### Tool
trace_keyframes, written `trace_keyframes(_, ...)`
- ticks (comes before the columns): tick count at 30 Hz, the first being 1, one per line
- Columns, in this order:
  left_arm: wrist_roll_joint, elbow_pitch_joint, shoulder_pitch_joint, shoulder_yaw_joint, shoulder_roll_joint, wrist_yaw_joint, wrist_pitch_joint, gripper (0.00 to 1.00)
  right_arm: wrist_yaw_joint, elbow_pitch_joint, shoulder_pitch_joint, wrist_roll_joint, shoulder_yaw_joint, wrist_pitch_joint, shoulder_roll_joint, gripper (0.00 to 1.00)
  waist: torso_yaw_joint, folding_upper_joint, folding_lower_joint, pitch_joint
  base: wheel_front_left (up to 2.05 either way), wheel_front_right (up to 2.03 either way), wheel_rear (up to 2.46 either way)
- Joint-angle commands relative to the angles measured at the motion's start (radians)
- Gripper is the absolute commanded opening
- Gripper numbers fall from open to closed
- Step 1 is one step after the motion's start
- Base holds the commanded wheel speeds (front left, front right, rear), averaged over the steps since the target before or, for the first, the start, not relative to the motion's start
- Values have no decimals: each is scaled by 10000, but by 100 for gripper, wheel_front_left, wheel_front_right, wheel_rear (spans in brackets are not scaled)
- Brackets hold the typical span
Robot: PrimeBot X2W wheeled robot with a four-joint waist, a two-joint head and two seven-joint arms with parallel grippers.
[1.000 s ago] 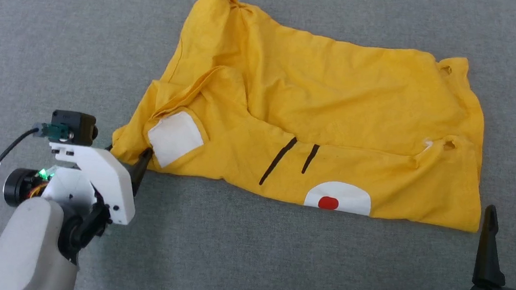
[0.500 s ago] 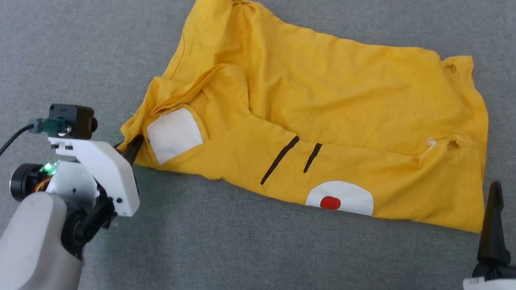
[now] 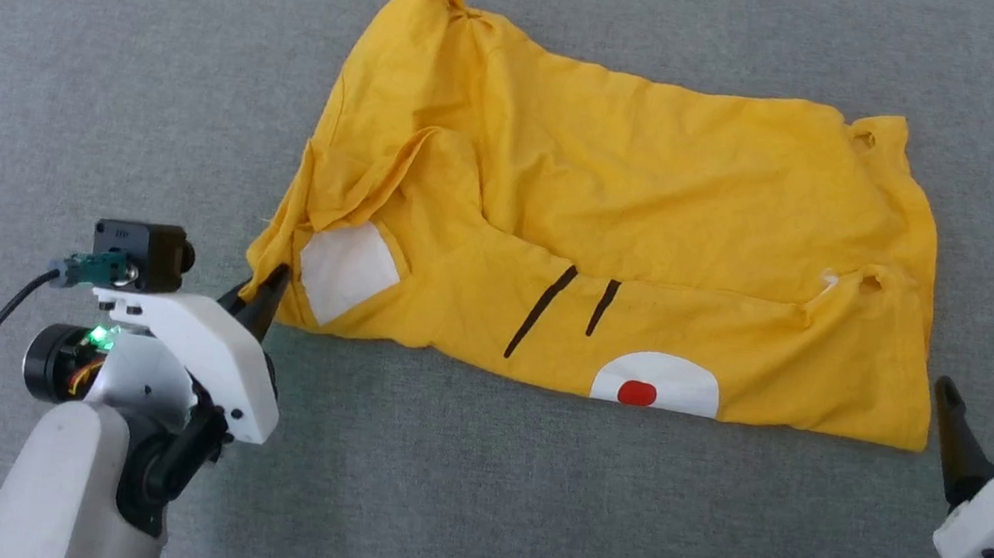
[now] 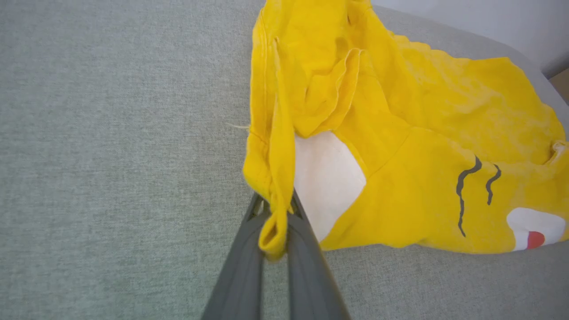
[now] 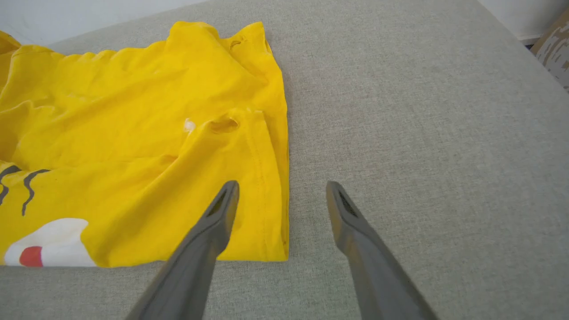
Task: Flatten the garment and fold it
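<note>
Grey surface (image 3: 106, 60), open around garment (image 3: 638, 211)

Surface: flat grey woven-fabric-covered desk (image 3: 469, 503), fine even weave, no pattern; spans head view edge to edge.
Far edge: rounded off, corner curves away in left wrist view.
Wall: plain white wall (image 4: 466, 18) right behind desk's far edge.
Past corner: brown-and-pale mottled patch (image 5: 553, 49), too little seen to ID.
Light: soft, even; shadows faint.

Grey fabric surface (image 3: 525, 510), pale wall (image 4: 489, 22) behind
</note>
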Motion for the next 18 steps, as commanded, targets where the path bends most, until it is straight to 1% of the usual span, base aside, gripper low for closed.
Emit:
trace_keyframes(1,-39,-125,126,-34,-38,86,21,0,-9,74,-239,8,93,231,-67,100,38,0,1,18,0,0,0)
trace_keyframes(4,-63,-201,133,-72,-36,95,53,0,-9,321,-394,60,166,465,-46,100,116,0,1,69,0,0,0)
trace_keyframes(9,-76,-215,53,-128,-26,97,74,0,-9,630,-565,-4,158,514,-15,100,243,0,1,156,0,0,0)
trace_keyframes(18,-92,-224,-203,-228,14,106,102,0,-9,1264,-759,-216,-158,714,84,100,457,0,1,413,0,0,0)
